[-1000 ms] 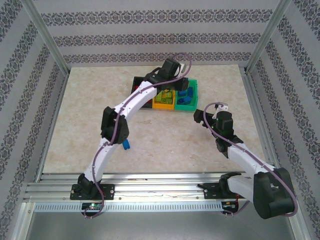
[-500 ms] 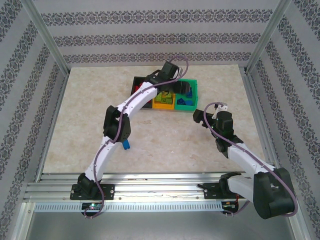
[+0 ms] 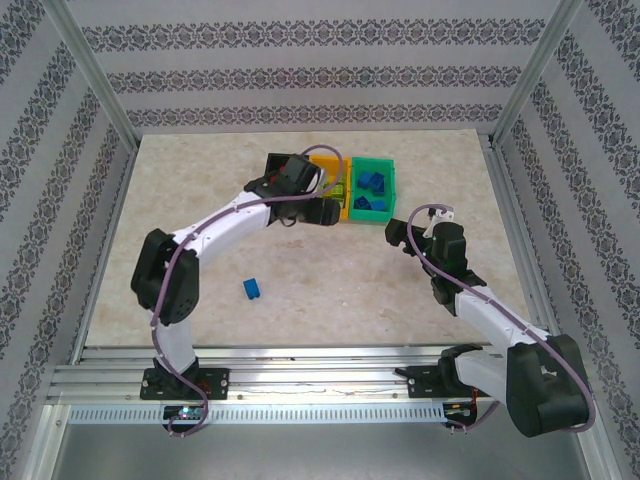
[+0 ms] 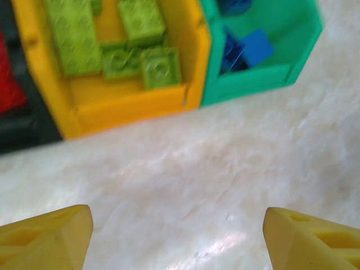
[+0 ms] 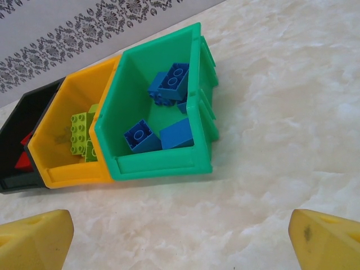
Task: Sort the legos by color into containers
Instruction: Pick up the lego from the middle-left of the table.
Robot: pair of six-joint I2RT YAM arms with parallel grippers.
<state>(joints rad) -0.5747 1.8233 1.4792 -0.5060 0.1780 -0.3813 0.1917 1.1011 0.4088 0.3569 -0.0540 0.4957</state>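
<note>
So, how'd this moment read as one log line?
left tool open, empty, near orange bin | right tool open, empty, facing green bin | one blue lego loose on table

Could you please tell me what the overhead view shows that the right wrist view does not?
Overhead view: a loose blue brick lying on the table, well in front of the bins. Right wrist view: a red brick in the black bin, and a close look at the right gripper, open and empty. Both: blue bricks in the green bin and lime bricks in the orange bin.
</note>
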